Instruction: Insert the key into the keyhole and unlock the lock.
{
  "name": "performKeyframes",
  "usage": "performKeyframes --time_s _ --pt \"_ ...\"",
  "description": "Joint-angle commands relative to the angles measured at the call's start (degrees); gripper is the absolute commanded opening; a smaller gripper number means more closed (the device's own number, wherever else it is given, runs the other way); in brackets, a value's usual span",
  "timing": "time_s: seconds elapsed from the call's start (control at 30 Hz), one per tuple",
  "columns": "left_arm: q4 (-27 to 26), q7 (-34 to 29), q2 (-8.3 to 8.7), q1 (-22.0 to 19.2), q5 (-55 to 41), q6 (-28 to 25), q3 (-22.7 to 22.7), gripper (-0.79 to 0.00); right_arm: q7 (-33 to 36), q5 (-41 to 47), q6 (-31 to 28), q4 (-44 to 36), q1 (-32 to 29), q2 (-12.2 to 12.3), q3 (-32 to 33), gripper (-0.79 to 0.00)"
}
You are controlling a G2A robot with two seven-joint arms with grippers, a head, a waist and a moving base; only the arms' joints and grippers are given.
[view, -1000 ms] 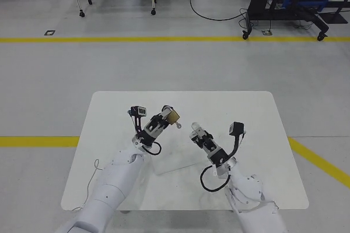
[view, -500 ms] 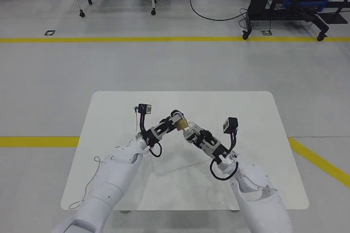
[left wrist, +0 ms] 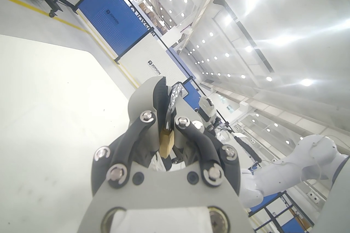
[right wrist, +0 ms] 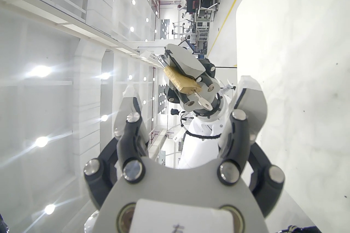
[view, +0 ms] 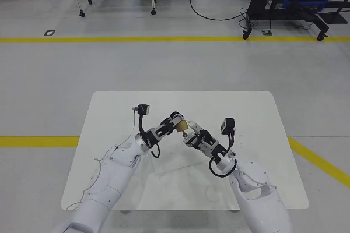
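Here, starting on the left, our left gripper [left wrist: 166, 105] is clamped on the small brass padlock [left wrist: 167, 143]. It holds the padlock up off the white bench [view: 105, 175], with the steel shackle [left wrist: 174, 97] between the fingers and the brass body sticking out toward the right gripper. We judge this firm pinch is there so the lock cannot twist away under torque. The small silver key [right wrist: 203, 102] juts from the lower end of the brass body, seemingly seated in the keyhole, with no finger on it. To the right, our right gripper [right wrist: 188, 92] faces the lock with its fingers spread apart and empty, the key's bow just ahead of the gap. We read insertion as done and the turn as not yet made. Whether the shackle has sprung we cannot tell.
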Motion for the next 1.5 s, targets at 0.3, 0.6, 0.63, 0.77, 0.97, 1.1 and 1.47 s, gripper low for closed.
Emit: performKeyframes --time_s 0.3,0.6,0.63,0.77,0.97,1.1,1.47 --pt "-2.95 4.73 0.48 1.59 8.42 2.66 0.78 -0.785 -0.31 1.14 0.92 0.06 0.72 0.07 -0.59 -0.095" --pt "-3.45 7.39 0.69 2.14 6.42 2.21 0.39 -0.785 -1.32 0.55 0.71 -0.16 0.91 0.17 -1.03 -0.077" --pt "-3.45 8.25 0.66 2.40 4.69 2.15 0.06 -0.785 -1.33 0.39 0.44 -0.26 0.77 0.19 -1.07 -0.089" --pt "-3.46 7.98 0.44 3.07 -3.78 1.72 -0.28 -0.785 -0.47 1.19 -2.83 -0.23 -0.18 0.30 -0.69 -0.200" --pt "-1.88 -1.70 -0.36 3.23 -25.46 1.04 1.31 -0.785 7.44 10.88 -12.76 2.24 -1.60 0.30 0.32 -0.422" --pt "1.30 -10.50 -0.91 1.65 -35.24 2.86 2.48 -0.785 11.31 15.04 -13.40 4.63 -0.92 0.35 0.45 -0.409" --pt "8.37 -18.81 -2.63 -1.81 -42.15 2.31 4.58 -0.785 11.85 16.55 -10.19 7.83 2.09 0.32 -0.78 -0.425"
